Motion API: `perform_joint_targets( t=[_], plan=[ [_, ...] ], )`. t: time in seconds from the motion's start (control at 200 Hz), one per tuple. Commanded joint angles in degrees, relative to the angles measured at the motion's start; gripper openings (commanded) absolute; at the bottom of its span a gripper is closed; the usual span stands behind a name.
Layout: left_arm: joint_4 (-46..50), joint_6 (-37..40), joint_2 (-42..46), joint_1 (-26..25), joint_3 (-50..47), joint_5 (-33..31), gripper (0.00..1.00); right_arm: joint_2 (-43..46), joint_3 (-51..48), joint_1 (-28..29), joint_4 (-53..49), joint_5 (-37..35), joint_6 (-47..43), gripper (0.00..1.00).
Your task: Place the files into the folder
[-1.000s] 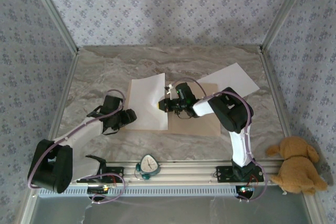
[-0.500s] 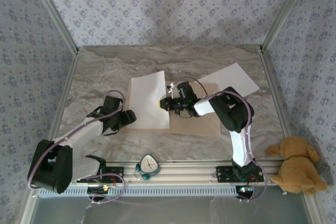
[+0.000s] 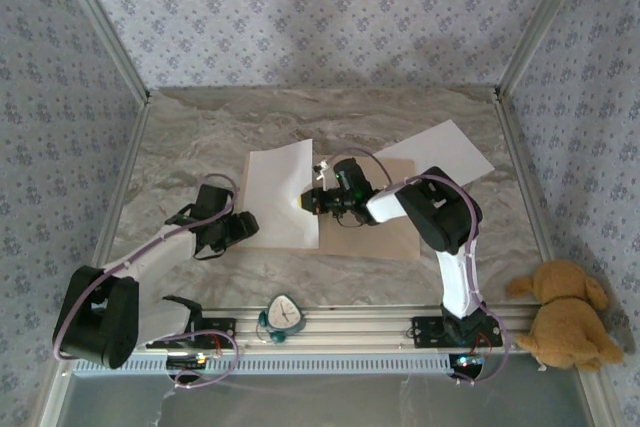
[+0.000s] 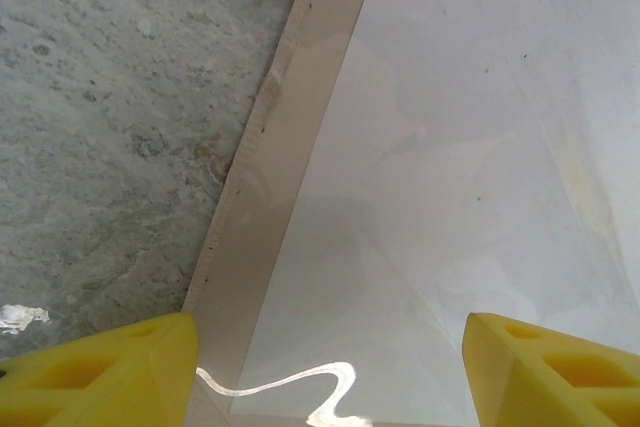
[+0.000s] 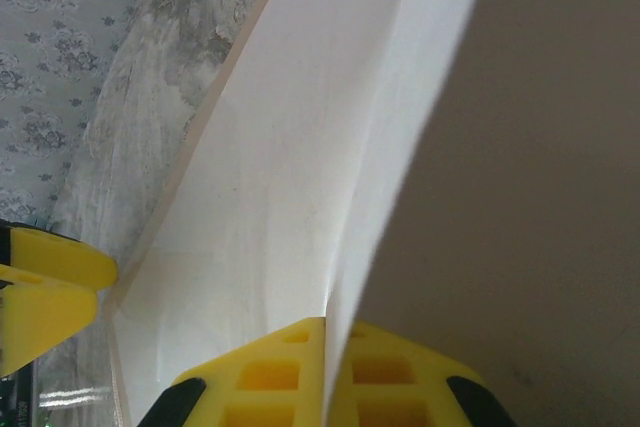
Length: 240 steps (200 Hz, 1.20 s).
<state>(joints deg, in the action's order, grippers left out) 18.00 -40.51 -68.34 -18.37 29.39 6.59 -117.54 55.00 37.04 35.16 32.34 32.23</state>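
White paper, one sheet (image 3: pixel 283 197), is laid on the left half of the open tan folder (image 3: pixel 385 239) at the middle of the table (image 3: pixel 200 132). Its long axis runs from near to far, slightly tilted. Its right edge is pinched between the closed jaws of the right gripper (image 3: pixel 312 203) and raised off the folder. The left gripper (image 3: pixel 243 225) is set wide open at the sheet's near left corner, with nothing gripped. A second sheet (image 3: pixel 450 150) is seen aslant by the folder's far right corner, its long axis pointing far right.

Matt white paper sheet (image 3: pixel 280 192), tan cardboard folder (image 3: pixel 368 240), smooth marbled table (image 3: pixel 200 137)
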Motion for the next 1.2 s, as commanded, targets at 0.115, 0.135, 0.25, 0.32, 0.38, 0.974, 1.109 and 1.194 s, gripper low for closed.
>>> perform_joint_targets(
  t=[0.115, 0.135, 0.25, 0.32, 0.38, 0.974, 1.109, 1.194],
  plan=[
    [0.49, 0.70, 0.40, 0.36, -0.29, -0.44, 0.71, -1.99, 0.58, 1.04, 1.44, -0.16, 1.29, 0.03],
    [0.50, 0.74, 0.46, 0.35, -0.34, -0.44, 0.71, -2.08, 0.48, 1.09, 1.63, -0.25, 1.47, 0.03],
    [0.52, 0.70, 0.42, 0.36, -0.30, -0.44, 0.71, -2.42, 0.11, 1.21, 2.85, -0.80, 2.44, 0.02],
    [0.50, 0.76, 0.43, 0.36, -0.31, -0.43, 0.71, -2.28, 0.06, 1.13, 2.87, -1.24, 2.25, 0.02],
    [0.52, 0.85, 0.47, 0.44, -0.30, -0.44, 0.71, -1.84, 0.10, 0.94, 2.16, -1.56, 1.60, 0.02],
    [5.34, 1.66, 6.20, 1.23, -0.51, -4.00, 0.79, -0.06, 0.96, -0.97, -0.21, -1.82, -0.82, 0.02],
    [4.38, 1.49, 5.21, 1.34, -1.33, -3.43, 0.79, -0.59, 0.65, -0.31, 1.00, -1.58, 0.43, 0.02],
    [3.37, 1.29, 4.30, 1.37, -1.85, -2.59, 0.79, -0.96, 0.41, 0.15, 2.02, -1.58, 1.33, 0.02]
  ],
)
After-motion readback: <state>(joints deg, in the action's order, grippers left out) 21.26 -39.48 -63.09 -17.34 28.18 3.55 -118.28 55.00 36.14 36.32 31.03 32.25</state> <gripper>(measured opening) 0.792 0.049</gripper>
